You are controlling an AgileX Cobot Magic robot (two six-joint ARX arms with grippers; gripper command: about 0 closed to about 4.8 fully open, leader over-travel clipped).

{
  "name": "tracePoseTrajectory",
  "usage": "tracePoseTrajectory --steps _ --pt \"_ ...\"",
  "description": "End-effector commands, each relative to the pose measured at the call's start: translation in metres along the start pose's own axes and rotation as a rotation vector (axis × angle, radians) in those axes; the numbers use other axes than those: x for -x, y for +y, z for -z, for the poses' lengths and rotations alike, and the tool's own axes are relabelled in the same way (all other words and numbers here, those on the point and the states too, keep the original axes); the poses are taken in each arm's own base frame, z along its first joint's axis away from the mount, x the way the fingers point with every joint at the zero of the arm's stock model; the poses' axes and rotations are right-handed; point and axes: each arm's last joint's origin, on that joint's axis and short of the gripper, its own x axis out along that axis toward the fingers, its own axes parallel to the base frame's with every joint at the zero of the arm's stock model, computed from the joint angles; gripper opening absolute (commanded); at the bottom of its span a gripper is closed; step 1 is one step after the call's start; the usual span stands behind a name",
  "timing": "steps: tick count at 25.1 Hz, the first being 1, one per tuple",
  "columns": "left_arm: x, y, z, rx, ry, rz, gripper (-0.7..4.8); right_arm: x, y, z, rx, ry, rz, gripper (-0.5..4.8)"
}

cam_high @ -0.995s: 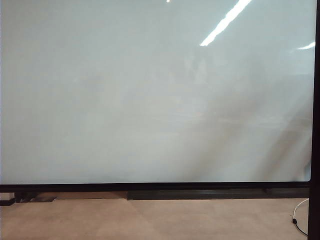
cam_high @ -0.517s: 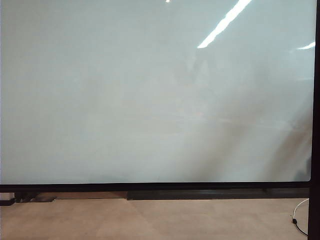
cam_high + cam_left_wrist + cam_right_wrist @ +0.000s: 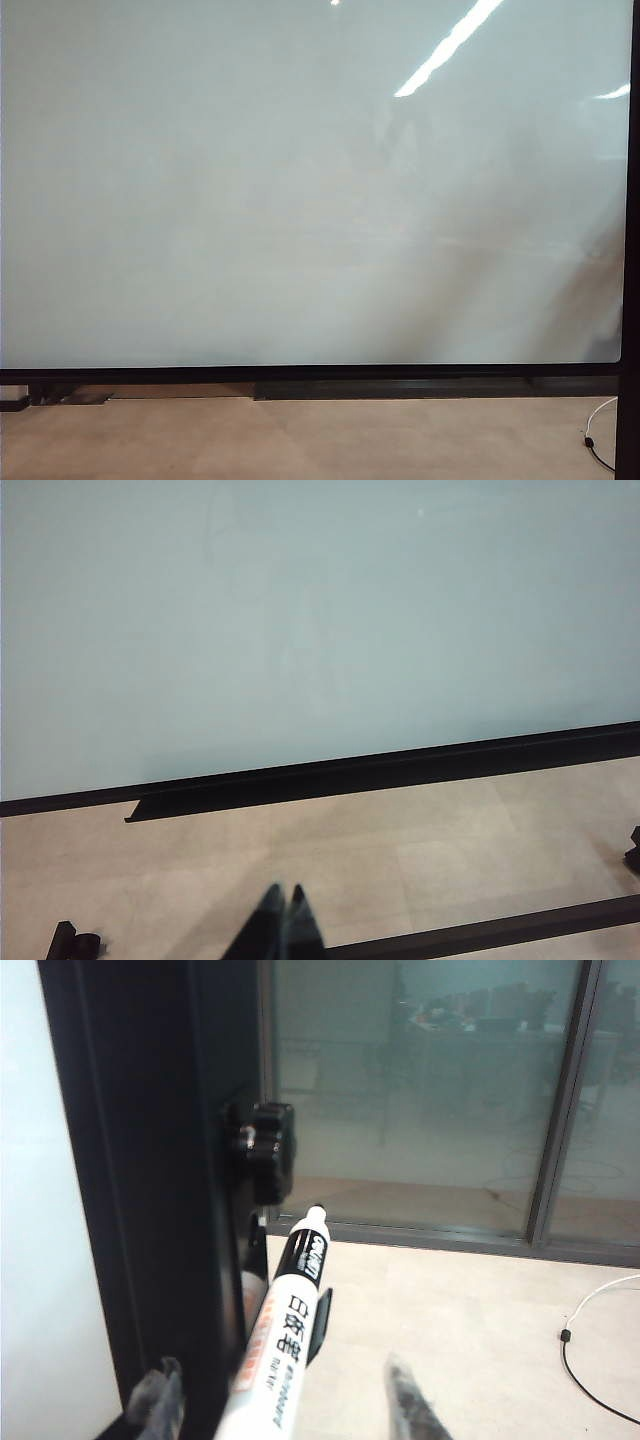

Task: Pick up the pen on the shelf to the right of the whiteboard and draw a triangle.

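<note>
We find the right gripper (image 3: pixel 280 1400) at the right edge of the whiteboard (image 3: pixel 300 200), beside its black upright frame (image 3: pixel 130 1180), with the pen (image 3: pixel 285 1335) standing between its two translucent fingertips (image 3: pixel 408 1400). The fingertips stand apart on either side of the barrel, with a clear gap on at least one side, so nothing is clamped yet. The pen sits tip up in a small black clip (image 3: pixel 318 1325) on that frame.

We judge the main risk to be an off-centre close: if one finger meets the barrel first, it may push the pen sideways out of the clip, or tilt it so that the tip later meets the board at a bad angle. The near finger also lies close to the frame and could catch on it.

The left gripper (image 3: pixel 281 925) hangs low before the board's bottom edge, its dark tips together (idle, it seems).

The board is glossy and blank, carrying ceiling-light reflections but no triangle. Below it runs pale floor (image 3: pixel 300 440) with a white cable (image 3: pixel 598 430) towards the right; glass partitions (image 3: pixel 420 1090) stand beyond the frame.
</note>
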Motion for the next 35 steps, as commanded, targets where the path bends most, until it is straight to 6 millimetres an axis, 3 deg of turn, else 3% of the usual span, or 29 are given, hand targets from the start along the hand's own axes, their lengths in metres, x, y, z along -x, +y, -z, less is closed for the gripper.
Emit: tracePoseTrajectory --steps 1,11,13,22,24,35 --pt "0.0003 -0.0001 -0.0002 -0.001 0.004 0.005 -0.05 -0.0009 -0.0005 -0.0037 0.010 -0.020 0.000 2.60" --pt "0.0003 -0.0001 -0.0002 -0.001 0.004 0.005 -0.05 -0.0047 0.0036 -0.0032 0.010 -0.022 -0.014 2.59" --pt "0.0003 -0.0001 -0.0002 -0.001 0.004 0.005 -0.05 -0.0050 0.0041 -0.0031 0.009 -0.022 -0.016 2.32" --pt "0.0003 -0.0001 -0.0002 -0.001 0.004 0.005 -0.05 -0.0051 0.0043 -0.0032 0.013 -0.022 -0.016 2.28" --pt "0.0003 -0.0001 -0.0002 -0.001 0.004 0.005 -0.05 -0.0051 0.0042 -0.0032 0.013 -0.022 -0.016 2.06" --pt "0.0003 -0.0001 -0.0002 -0.001 0.004 0.005 -0.05 -0.0048 0.0044 -0.0030 0.012 -0.021 -0.020 2.06"
